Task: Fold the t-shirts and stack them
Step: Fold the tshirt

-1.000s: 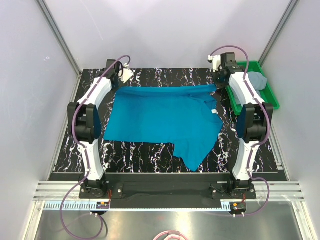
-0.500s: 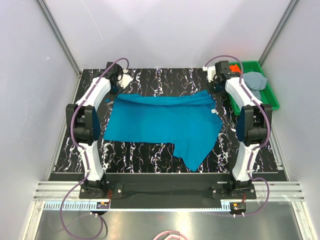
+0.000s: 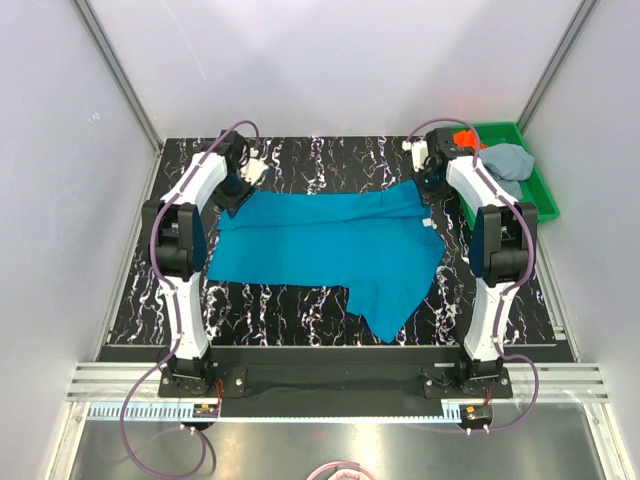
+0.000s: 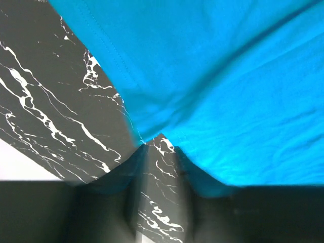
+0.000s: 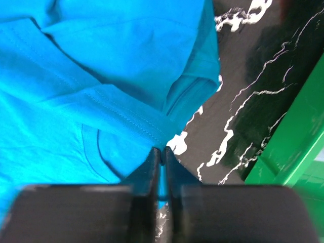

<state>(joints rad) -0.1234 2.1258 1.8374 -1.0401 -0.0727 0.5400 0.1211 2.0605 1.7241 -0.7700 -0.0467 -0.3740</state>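
teal-blue t-shirt (image 3: pixel 320 245) far edge pulled nearer, soft creased cloth, marbled table (image 3: pixel 330 160)

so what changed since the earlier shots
Both arms drew the far edge of the teal t-shirt toward the near side. The left gripper has opened and let its corner go; the right gripper stays shut on its corner. The shirt's near part, the green tray and the grey t-shirt in it stayed put.

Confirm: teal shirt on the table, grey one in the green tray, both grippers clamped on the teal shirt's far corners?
Only the right gripper is clamped on the teal shirt. The left gripper is open at its corner, table showing between its jaws, per the left wrist view. The rest holds.
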